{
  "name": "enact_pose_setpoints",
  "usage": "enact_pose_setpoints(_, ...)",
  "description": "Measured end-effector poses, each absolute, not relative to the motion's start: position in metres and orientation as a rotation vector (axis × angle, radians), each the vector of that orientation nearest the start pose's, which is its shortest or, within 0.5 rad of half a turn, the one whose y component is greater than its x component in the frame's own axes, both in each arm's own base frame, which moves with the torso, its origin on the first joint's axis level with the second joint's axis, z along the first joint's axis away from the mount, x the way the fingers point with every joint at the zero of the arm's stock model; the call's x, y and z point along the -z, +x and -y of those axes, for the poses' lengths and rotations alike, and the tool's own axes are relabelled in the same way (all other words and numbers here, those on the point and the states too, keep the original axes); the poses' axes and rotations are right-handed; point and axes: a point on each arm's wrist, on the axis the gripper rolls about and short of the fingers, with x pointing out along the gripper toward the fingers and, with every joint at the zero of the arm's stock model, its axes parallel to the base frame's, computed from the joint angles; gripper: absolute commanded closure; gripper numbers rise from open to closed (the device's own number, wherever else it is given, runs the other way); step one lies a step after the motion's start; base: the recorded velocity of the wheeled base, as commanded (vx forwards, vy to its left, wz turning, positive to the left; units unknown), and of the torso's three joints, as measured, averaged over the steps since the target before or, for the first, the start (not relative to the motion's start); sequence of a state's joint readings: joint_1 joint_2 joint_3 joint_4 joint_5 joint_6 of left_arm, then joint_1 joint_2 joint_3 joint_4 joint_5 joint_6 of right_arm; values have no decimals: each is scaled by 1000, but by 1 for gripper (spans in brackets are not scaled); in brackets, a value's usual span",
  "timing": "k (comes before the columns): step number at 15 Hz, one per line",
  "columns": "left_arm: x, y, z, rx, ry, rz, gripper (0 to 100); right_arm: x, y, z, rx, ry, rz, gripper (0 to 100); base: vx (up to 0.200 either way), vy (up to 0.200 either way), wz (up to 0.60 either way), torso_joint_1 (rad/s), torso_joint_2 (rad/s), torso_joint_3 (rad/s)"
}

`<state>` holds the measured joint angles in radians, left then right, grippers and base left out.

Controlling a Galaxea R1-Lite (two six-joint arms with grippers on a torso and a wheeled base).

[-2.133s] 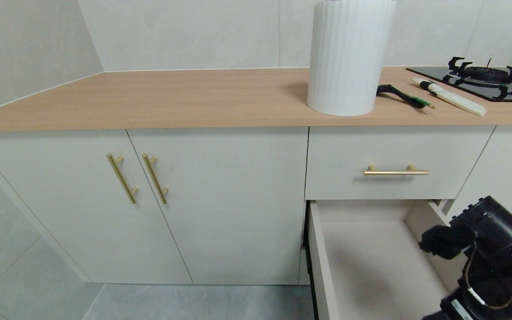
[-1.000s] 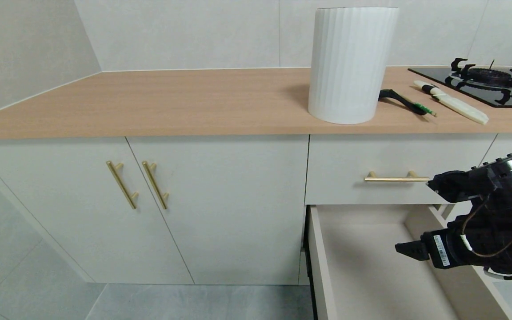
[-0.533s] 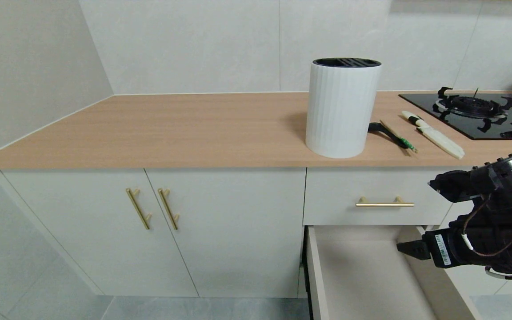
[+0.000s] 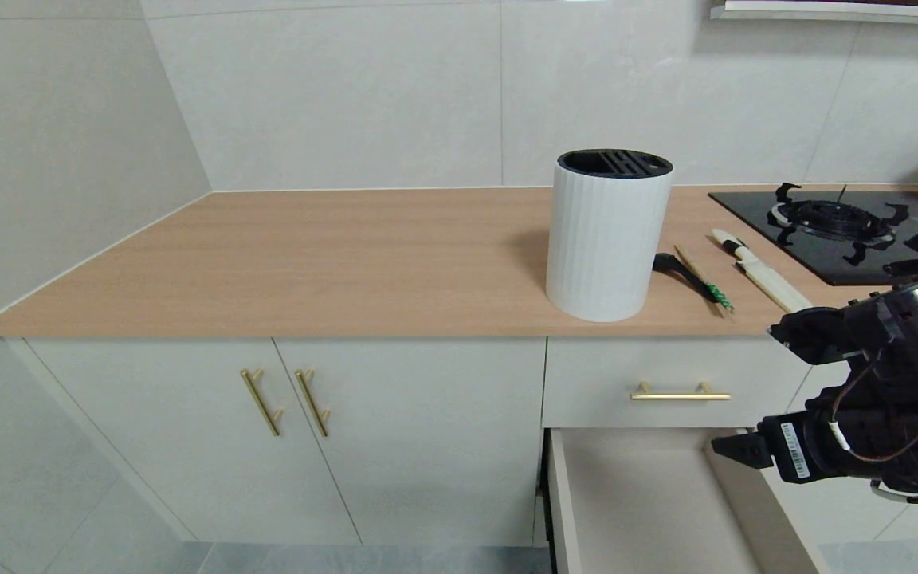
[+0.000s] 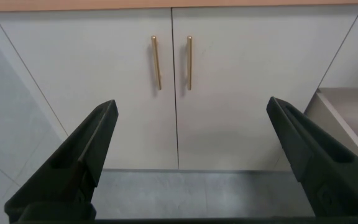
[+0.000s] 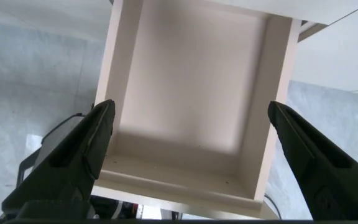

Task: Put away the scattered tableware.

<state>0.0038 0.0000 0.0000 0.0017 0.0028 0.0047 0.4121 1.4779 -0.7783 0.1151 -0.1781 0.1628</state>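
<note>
Knife and chopsticks lie between white utensil holder and stove.

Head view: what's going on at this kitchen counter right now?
The lower drawer stands pulled out with nothing in it, and the right gripper hangs open above it, holding nothing. The left gripper is open too, facing the cabinet doors. A black-handled tool, chopsticks and a cream knife lie on the countertop between the white ribbed holder and the hob. None has been put away yet.
</note>
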Motion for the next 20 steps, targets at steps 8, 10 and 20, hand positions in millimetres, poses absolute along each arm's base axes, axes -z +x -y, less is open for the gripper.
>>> enact_pose_setpoints(8,-75,-23,0,-7,5,-2,0,-225,260,-83,-104,1,-549,0,0,0,0,0,0,0)
enact_pose_setpoints(10,-75,-23,0,-7,4,-2,0,-232,282,-80,-75,18,-518,0,0,0,0,0,0,0)
enact_pose_setpoints(20,-75,-23,0,-7,5,-2,0,-202,344,-55,34,27,-456,0,0,0,0,0,0,0)
